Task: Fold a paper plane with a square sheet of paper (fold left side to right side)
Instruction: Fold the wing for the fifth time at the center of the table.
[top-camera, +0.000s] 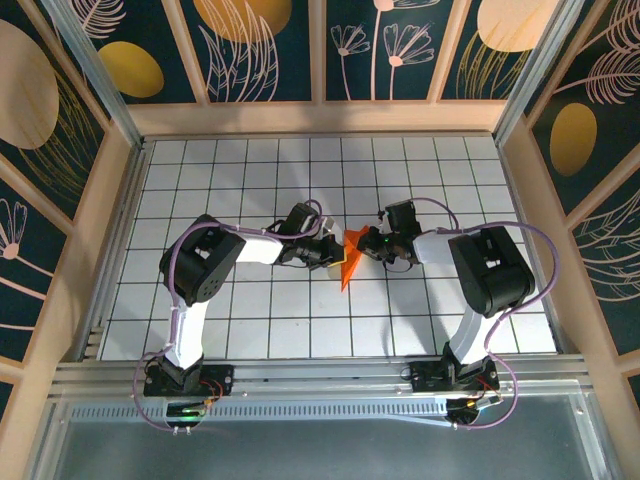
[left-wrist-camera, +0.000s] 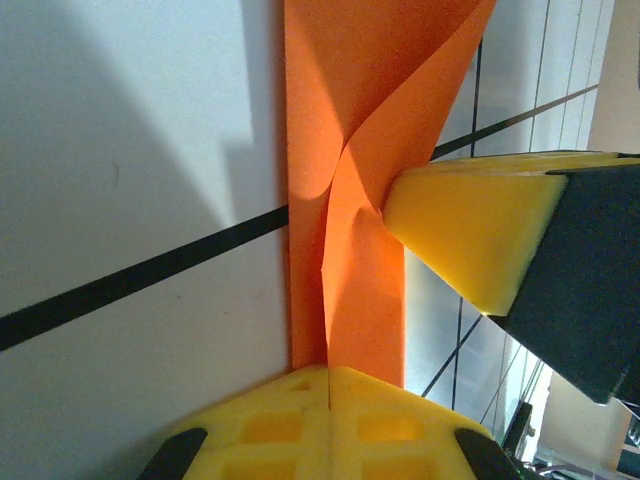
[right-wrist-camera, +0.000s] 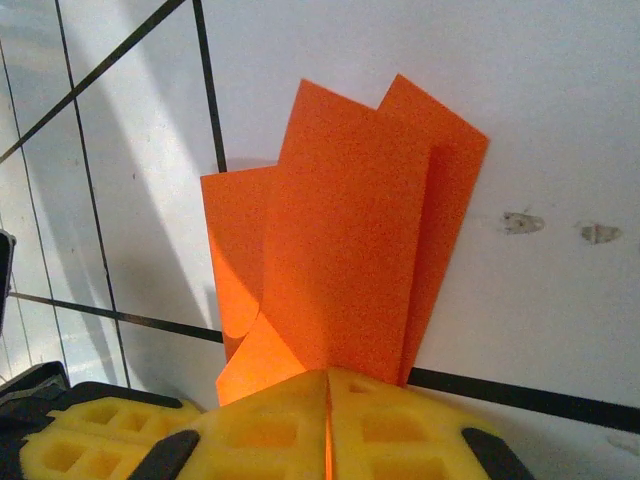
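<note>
- The orange paper (top-camera: 349, 264), already folded into several layers, is at the middle of the worktop (top-camera: 250, 320), between the two arms. Its pointed end is toward the near edge. It does not lie flat.
- The left fingers (left-wrist-camera: 262, 425) are pressed together on one edge of the paper. The sheet comes out of the seam between them with a soft bend.
- The right fingers (right-wrist-camera: 262, 430) are also closed on the paper, and some layers fan out above them, not lined up.
- To bring the left side over the right side, I think one arm should only anchor while the other carries its edge across. The edges should meet before any crease is pressed, otherwise the fold becomes crooked.
- The paper is thin, so if both arms pull it may tear; some slack is better.
- The two wrists are very near each other, so there is little room to turn. A pad of the right fingers (left-wrist-camera: 465, 235) touches the paper just beside the left ones.
- The cables (top-camera: 552, 268) loop near the arms. The wooden frame (top-camera: 320, 117) is well apart.
</note>
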